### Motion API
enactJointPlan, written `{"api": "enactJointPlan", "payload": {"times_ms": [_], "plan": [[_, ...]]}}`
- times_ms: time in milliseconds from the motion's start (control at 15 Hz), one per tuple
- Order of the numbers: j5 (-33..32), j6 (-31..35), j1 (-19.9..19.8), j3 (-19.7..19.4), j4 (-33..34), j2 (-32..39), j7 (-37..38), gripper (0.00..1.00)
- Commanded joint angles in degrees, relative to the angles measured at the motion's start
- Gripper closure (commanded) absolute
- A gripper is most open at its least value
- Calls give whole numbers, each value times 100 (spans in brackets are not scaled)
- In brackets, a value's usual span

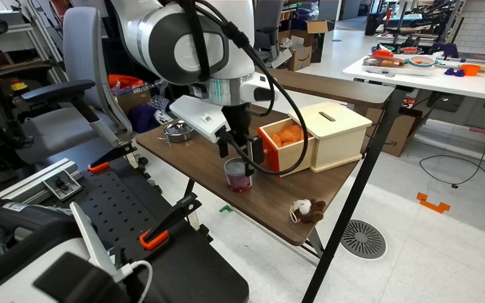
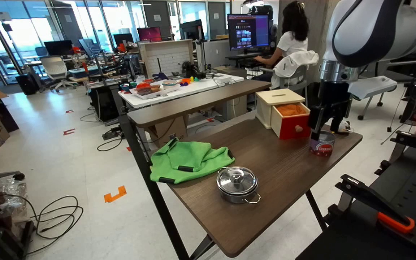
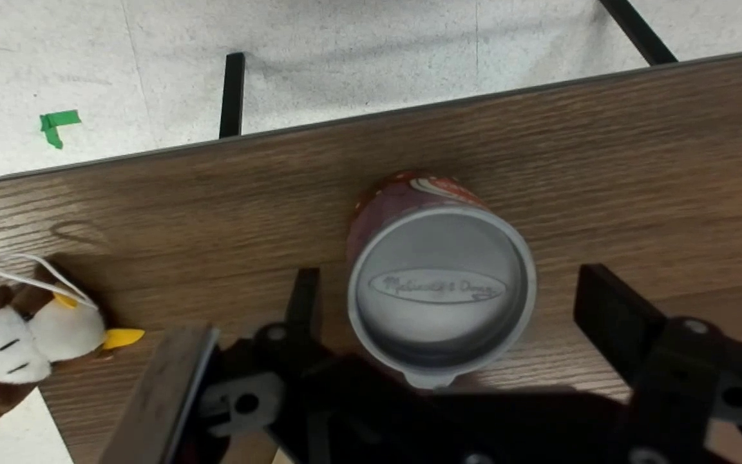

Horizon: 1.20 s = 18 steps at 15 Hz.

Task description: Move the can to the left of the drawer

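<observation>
The can (image 1: 238, 182) has a grey lid and a purple and red label; it stands upright on the brown table, also in an exterior view (image 2: 322, 148). In the wrist view its lid (image 3: 442, 290) lies between the spread fingers. My gripper (image 3: 449, 290) is open around the can's top, with a gap on both sides, wider at the right. It also shows in both exterior views (image 1: 236, 159) (image 2: 324, 130), pointing down. The drawer (image 2: 290, 127) has a red front and a round knob. It is pulled out of a pale wooden box (image 1: 339, 141), with orange cloth inside.
A brown and white plush toy (image 1: 308, 210) lies near the table corner, also in the wrist view (image 3: 36, 335). A lidded steel pot (image 2: 237, 184) and a green cloth (image 2: 191, 160) are at the other end. The table's long edge (image 3: 345, 122) runs close to the can.
</observation>
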Motion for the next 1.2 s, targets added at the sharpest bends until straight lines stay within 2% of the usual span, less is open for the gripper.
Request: {"api": "enactJointPlan", "payload": {"times_ms": [0,267,333,400,600,667,1133], "plan": [[83,66,169,-144,222,231,79,0],[29,125,282,-240,288,392,142,0],[22,154,318,-264,286,418,159,25],[30,147,324,-262,280,420,150,26],[118,-23,225,-134,235,280,77,49],[135,-41,204,-104,226,228,66,54],[404,-410,118,320,-134,-641,23,54]]}}
